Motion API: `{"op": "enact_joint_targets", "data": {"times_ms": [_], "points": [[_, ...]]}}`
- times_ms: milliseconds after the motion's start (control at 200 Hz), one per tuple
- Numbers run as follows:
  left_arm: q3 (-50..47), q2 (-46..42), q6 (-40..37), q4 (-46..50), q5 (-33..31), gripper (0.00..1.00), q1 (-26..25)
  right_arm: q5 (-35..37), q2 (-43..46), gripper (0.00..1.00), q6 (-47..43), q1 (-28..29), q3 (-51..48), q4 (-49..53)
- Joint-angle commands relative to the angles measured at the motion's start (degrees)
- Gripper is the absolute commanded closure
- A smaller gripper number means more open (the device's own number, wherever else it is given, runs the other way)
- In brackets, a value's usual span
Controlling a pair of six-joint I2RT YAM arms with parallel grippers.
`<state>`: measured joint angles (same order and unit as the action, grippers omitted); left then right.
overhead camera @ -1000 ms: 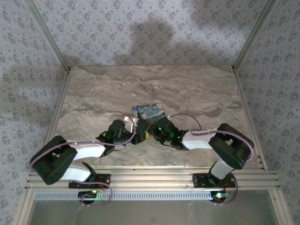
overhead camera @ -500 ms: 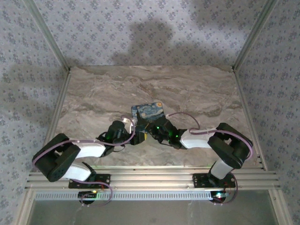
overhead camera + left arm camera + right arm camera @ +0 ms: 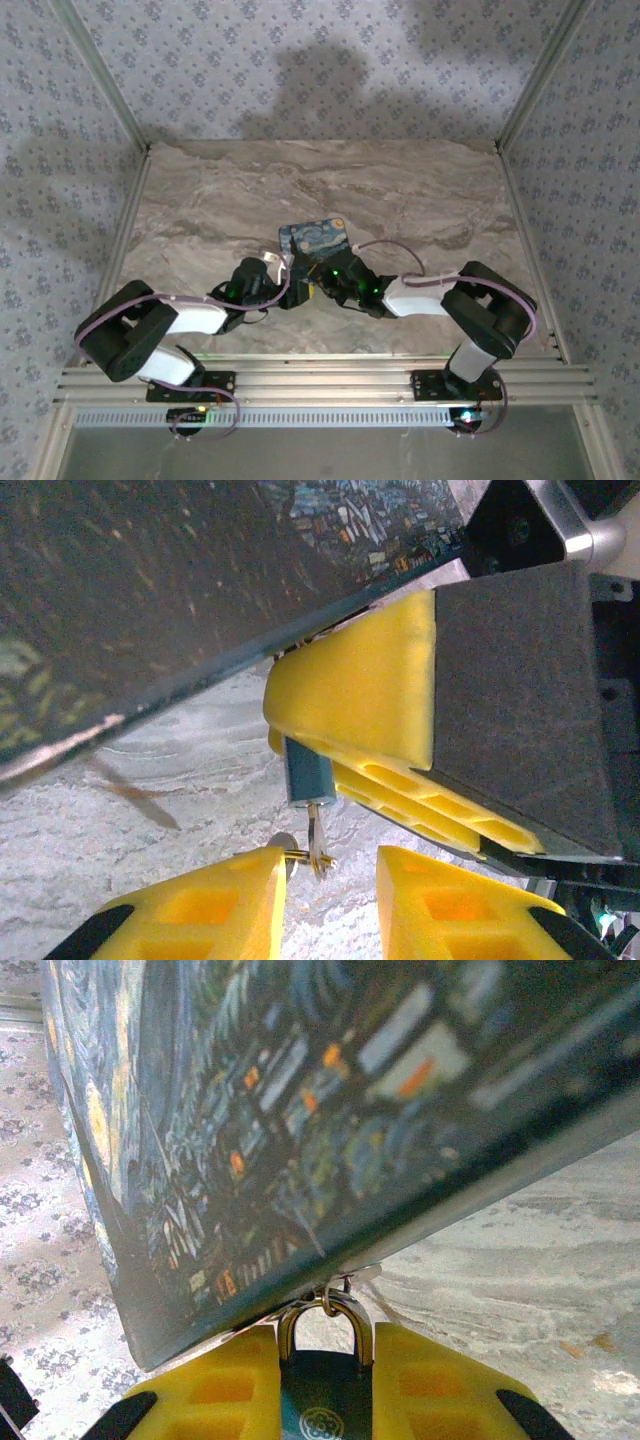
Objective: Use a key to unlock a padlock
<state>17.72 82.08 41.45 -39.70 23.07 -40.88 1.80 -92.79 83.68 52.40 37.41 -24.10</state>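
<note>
The dark teal padlock (image 3: 325, 1400) sits between the yellow fingers (image 3: 215, 1385) of my right gripper (image 3: 325, 1345), which is shut on it. Its silver shackle (image 3: 352, 1320) passes through a small ring on the edge of a starry-night printed case (image 3: 300, 1110). In the left wrist view the padlock's bottom end (image 3: 307, 775) pokes out below the right gripper's fingers (image 3: 370, 700), with the key (image 3: 316, 838) standing in it. My left gripper (image 3: 330, 872) is open around the key. Its left finger (image 3: 215, 905) touches the key ring (image 3: 298, 858). Both grippers meet at the table's middle, the left gripper (image 3: 293, 285) beside the right gripper (image 3: 320, 283).
The printed case (image 3: 315, 237) lies tilted just behind the grippers on the marble-patterned table (image 3: 420, 200). Patterned walls with metal corner posts (image 3: 540, 70) enclose the table on three sides. The arms' base rail (image 3: 320, 380) runs along the near edge.
The left arm's elbow has shifted a little to the right and the case has slid slightly left. The grippers stay together at the padlock.
</note>
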Motion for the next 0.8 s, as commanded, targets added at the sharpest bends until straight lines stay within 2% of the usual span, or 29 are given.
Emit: {"op": "enact_joint_targets", "data": {"times_ms": [0,65,120,205,260,420,610,794], "points": [[0.22,0.96,0.62,-4.26,-0.78,0.71,0.21,0.92,-0.46,1.0,1.68,0.68,1.35,-1.55],[0.04,1.06,0.8,-5.11,-1.26,0.72,0.2,0.92,-0.46,1.0,2.05,0.65,1.16,-1.91],[0.02,1.15,0.63,-5.12,-1.45,0.77,0.24,0.92,-0.39,1.0,2.2,0.69,1.07,-2.05],[0.04,1.24,0.32,-5.04,-1.46,0.94,0.24,1.17,-0.2,1.0,2.59,0.76,1.0,-2.08],[-0.18,1.17,0.06,-4.88,-1.43,1.0,0.15,1.4,0.04,1.0,2.73,0.67,0.92,-2.09],[-0.5,-0.31,-3.19,-1.38,-2.75,1.0,-0.16,1.56,0.24,1.0,2.77,0.67,1.73,-1.15],[1.31,-3.13,-12.7,9.81,-9.18,1.0,-3.04,-0.29,0.06,1.0,1.13,0.35,4.36,3.91],[0.45,-4.86,-17.41,11.85,-14.72,1.0,-4.68,-1.88,0.16,1.0,-0.16,0.0,5.08,7.39]]}}
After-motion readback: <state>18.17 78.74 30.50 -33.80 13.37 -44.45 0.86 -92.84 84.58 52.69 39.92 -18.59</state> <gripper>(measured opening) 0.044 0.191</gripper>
